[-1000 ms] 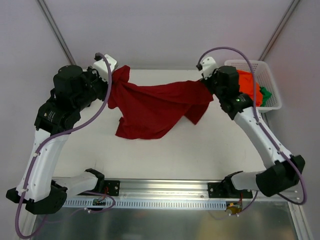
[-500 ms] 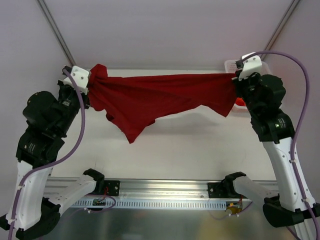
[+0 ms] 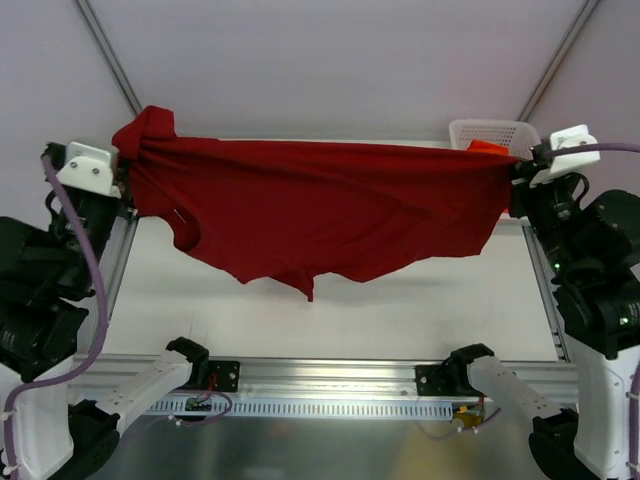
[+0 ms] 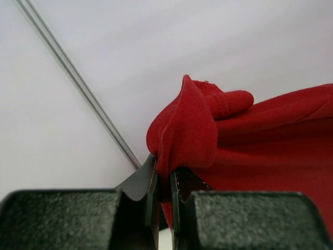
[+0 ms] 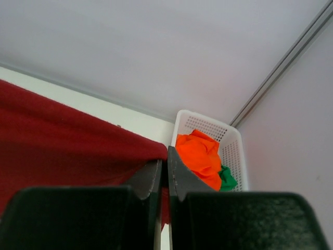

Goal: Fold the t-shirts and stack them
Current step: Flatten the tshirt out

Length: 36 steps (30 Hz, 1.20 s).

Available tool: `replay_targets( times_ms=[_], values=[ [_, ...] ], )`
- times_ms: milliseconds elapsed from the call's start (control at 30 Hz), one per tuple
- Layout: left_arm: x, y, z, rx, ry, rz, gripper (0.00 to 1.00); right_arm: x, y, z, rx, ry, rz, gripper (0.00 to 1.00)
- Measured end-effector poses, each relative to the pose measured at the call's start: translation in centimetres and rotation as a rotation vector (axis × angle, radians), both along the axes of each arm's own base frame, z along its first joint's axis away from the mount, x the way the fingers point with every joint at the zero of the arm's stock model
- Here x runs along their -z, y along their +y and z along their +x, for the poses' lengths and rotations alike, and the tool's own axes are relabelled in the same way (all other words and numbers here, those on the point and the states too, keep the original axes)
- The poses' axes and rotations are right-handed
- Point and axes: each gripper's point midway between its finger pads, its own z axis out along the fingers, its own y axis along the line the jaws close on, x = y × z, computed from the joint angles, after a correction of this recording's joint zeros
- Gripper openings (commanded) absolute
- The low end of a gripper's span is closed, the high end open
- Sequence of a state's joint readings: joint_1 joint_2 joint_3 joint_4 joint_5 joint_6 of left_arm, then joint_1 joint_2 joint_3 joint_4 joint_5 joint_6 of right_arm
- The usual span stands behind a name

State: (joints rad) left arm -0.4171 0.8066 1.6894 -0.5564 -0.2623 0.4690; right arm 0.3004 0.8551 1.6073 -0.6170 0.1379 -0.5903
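- At far left, the left gripper (image 3: 116, 172) is clamped on a bunched corner of the dark red t-shirt (image 3: 320, 205), raised beyond the left edge of the table (image 3: 400, 310).
- The dark red t-shirt is held in the air between both arms. Its top edge is nearly taut and its lower edge hangs in uneven points over the table. Whether the lowest point touches the surface cannot be told.
- At far right, the right gripper (image 3: 522, 165) is closed on the opposite corner, just beside the white basket (image 3: 490, 130).
- Step in hand, as judged: the shirt is being spread so it can be laid flat for folding.
- To do it well, both corners should be lowered together at matching height. Tension should be kept even, so that the hanging hem lands first and the body is drawn flat behind it.
- The wad at the left corner may need smoothing once it is down.
- The right arm should be kept off the basket rim.
- Left wrist view: a thick fold is seen pinched between the jaws, with a rolled lump above it. Overhead, this reads only as a knot.
- Right wrist view: only a thin edge is seen pinched. An orange t-shirt (image 5: 200, 156) and a green t-shirt (image 5: 227, 178) are seen inside the basket, whereas overhead only a sliver of orange shows.
- The full span and sag of the cloth are shown by the top view alone.
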Motion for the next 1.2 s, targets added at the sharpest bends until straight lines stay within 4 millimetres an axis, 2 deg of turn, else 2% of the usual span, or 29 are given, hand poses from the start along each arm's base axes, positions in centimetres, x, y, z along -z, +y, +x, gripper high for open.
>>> replay_targets(
  times_ms=[100, 200, 300, 433, 567, 700, 867, 1000, 1100, 1200],
  values=[
    [-2.9, 0.6, -2.0, 0.019, -0.081, -0.036, 0.00, -2.0, -0.3, -1.5, -0.009, -0.049, 0.017, 0.00],
    [-4.9, 0.6, -3.7, 0.056, -0.140, -0.063, 0.00, -3.4, -0.6, -3.1, -0.020, -0.100, 0.031, 0.00],
    [-5.9, 0.2, -4.7, 0.103, -0.176, -0.087, 0.00, -4.1, -1.0, -4.5, -0.022, -0.143, 0.038, 0.00],
    [-6.6, -0.3, -4.6, 0.126, -0.201, -0.077, 0.00, -4.3, -1.9, -5.3, 0.012, -0.192, 0.035, 0.00],
    [-7.5, -0.5, -2.5, 0.080, -0.223, -0.025, 0.00, -3.7, -3.0, -3.9, 0.093, -0.200, 0.022, 0.00],
    [-6.1, -1.3, 0.5, 0.052, -0.174, 0.020, 0.00, -2.3, -2.5, -2.3, 0.097, -0.143, 0.017, 0.00],
    [-3.0, -2.2, 2.6, 0.053, -0.080, 0.057, 0.00, -0.9, -1.1, -1.5, 0.037, -0.061, 0.023, 0.00],
    [-0.5, -1.9, 2.0, 0.057, -0.022, 0.079, 0.00, -0.1, -0.3, -2.4, -0.023, -0.011, 0.017, 0.00],
    [-0.4, -1.5, 0.7, 0.065, -0.020, 0.072, 0.00, -0.3, 0.2, -3.8, -0.073, 0.004, 0.022, 0.00],
    [-1.1, -0.9, -1.6, 0.087, -0.040, 0.043, 0.00, -1.2, 0.6, -5.9, -0.125, -0.015, 0.040, 0.00]
  ],
)
